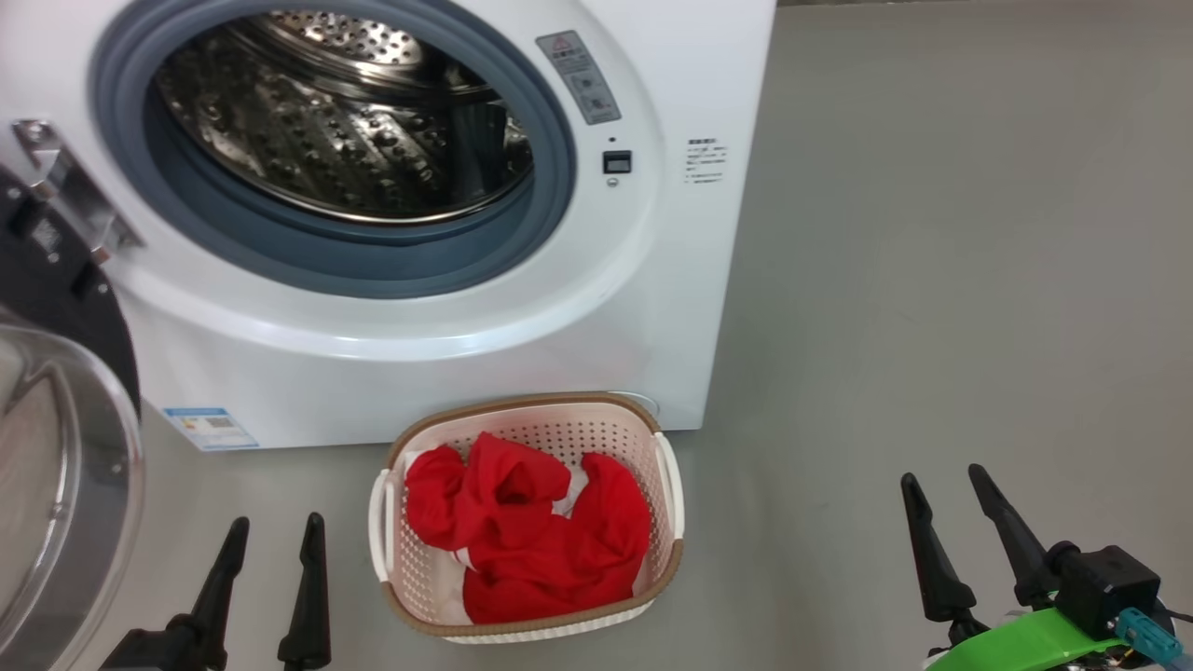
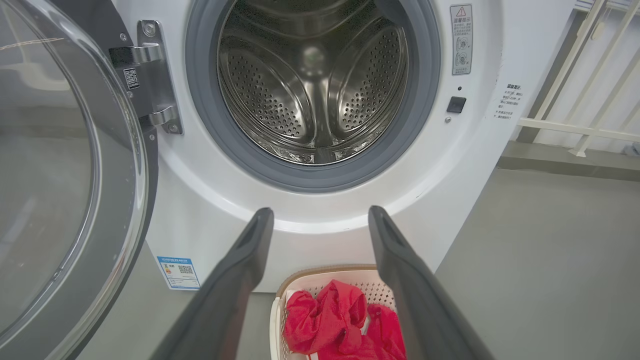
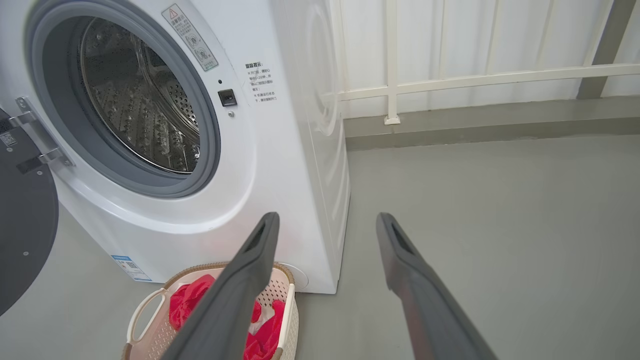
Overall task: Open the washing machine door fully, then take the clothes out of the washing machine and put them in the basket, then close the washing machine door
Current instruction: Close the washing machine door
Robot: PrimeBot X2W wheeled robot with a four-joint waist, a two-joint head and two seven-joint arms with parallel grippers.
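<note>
The white washing machine (image 1: 447, 308) stands with its door (image 1: 56, 485) swung wide to the left, black rim and clear window toward me. Its steel drum (image 2: 315, 85) looks bare inside. Red clothes (image 1: 527, 536) with white trim lie heaped in the cream basket (image 1: 666, 550) on the floor right in front of the machine. My left gripper (image 1: 272, 531) hovers open just left of the basket, holding nothing. My right gripper (image 1: 941, 485) is open too, well to the basket's right. The clothes (image 2: 340, 322) and basket (image 3: 145, 310) appear below the fingers in both wrist views.
Grey floor (image 1: 932, 280) stretches open to the machine's right. A white railing (image 3: 450, 80) and low kerb run behind the machine. The door's steel hinge (image 2: 150, 80) sits at the opening's left. A blue label (image 1: 210, 429) marks the machine's lower left front.
</note>
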